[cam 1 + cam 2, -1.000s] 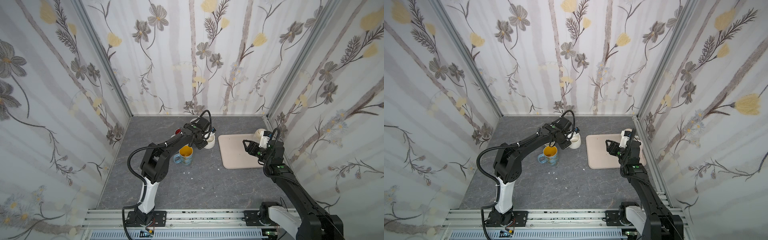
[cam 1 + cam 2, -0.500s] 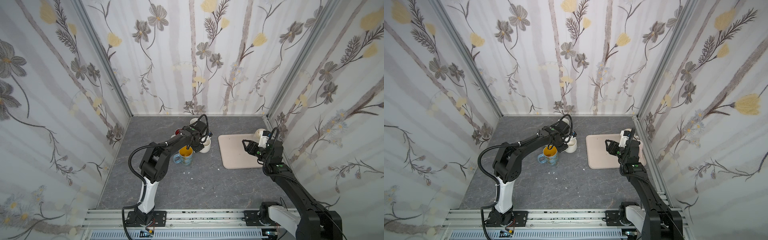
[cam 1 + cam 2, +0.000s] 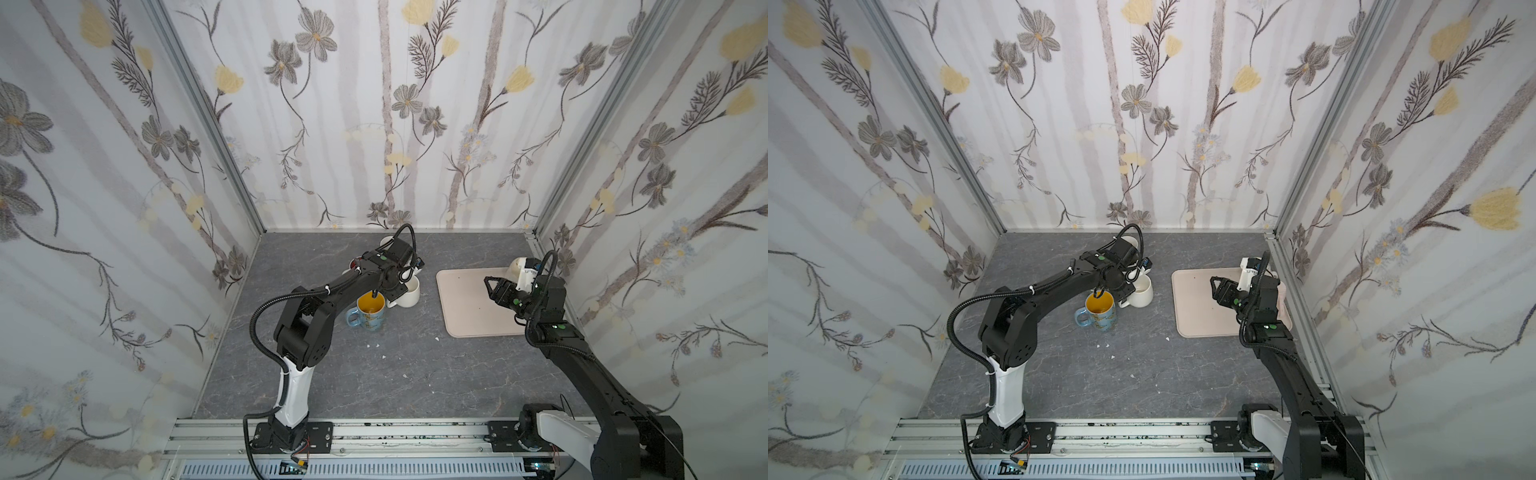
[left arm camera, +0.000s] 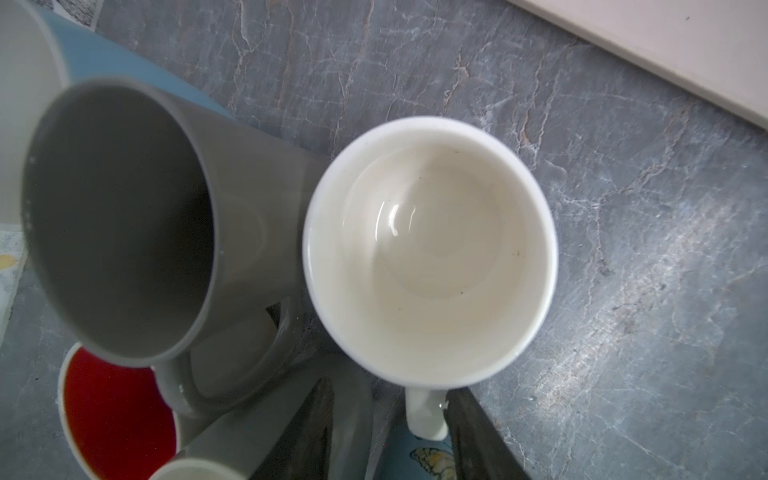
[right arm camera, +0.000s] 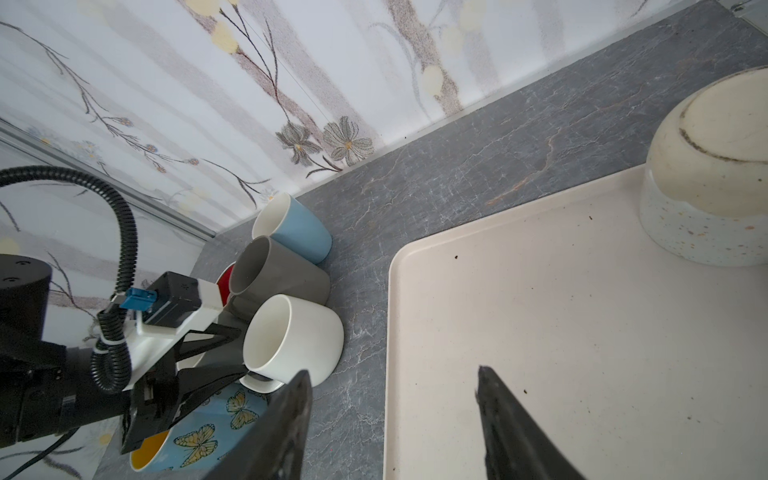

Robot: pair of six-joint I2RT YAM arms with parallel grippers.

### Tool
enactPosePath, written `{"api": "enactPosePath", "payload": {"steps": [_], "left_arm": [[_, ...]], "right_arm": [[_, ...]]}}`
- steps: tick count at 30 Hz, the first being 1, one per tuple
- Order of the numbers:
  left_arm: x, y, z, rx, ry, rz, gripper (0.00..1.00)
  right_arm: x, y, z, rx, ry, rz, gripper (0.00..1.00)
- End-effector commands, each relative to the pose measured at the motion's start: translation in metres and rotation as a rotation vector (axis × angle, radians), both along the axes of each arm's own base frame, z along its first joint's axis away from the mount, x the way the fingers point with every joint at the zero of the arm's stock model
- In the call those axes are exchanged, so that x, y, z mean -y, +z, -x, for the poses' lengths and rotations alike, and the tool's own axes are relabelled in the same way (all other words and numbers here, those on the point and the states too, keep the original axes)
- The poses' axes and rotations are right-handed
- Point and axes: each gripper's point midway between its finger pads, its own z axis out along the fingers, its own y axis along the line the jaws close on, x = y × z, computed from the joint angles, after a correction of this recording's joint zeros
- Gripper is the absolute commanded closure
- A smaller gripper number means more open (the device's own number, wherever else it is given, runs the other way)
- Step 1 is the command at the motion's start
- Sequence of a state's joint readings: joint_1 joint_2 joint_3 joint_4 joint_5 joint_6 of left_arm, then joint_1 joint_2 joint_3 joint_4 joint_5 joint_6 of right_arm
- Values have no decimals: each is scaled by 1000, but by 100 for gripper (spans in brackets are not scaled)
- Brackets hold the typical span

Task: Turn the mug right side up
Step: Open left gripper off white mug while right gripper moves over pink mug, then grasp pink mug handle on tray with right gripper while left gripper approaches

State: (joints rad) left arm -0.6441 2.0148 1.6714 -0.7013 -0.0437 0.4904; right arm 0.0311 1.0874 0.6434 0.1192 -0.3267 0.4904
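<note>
The white mug [image 4: 430, 249] stands upright on the grey table, mouth up and empty; both top views show it [image 3: 409, 293] [image 3: 1142, 291], and so does the right wrist view [image 5: 291, 336]. My left gripper [image 4: 388, 390] is open with the mug's handle [image 4: 426, 415] between its fingers, close against one finger and with a gap to the other. In a top view the left gripper [image 3: 390, 296] sits just left of the mug. My right gripper [image 5: 395, 372] is open and empty above the tray's left edge.
Crowding the white mug are a blue butterfly mug with a yellow inside [image 3: 370, 313], a grey mug [image 4: 124, 216], a mug with a red inside [image 4: 116, 415] and a blue mug [image 5: 291, 226]. A beige tray [image 3: 469, 307] at the right carries an upturned bowl [image 5: 706, 174].
The left gripper brought the white mug slightly forward and left, then its jaws opened off the handle. The right arm has not moved.
</note>
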Motion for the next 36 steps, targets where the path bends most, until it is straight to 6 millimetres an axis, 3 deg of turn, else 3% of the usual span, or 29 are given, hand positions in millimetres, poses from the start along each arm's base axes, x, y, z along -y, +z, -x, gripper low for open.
{"api": "enactPosePath", "payload": {"steps": [1,4,8,18,28,36], "left_arm": [[7,16,-3,30,-7,47,52],[16,31,-5,44,-3,99,51],[31,44,-3,69,-22,150,49],[75,49,28,68,-107,201,46],[112,62,63,62,-204,349,45],[121,69,82,52,-249,431,45]], "right_arm": [[22,1,-8,-42,-113,50,38],[50,10,-18,-103,-215,86,37],[94,8,-20,-162,-338,112,34],[191,-10,-10,-238,-647,164,26],[231,-26,-24,-291,-700,194,27],[230,-52,-54,-381,-577,193,33]]}}
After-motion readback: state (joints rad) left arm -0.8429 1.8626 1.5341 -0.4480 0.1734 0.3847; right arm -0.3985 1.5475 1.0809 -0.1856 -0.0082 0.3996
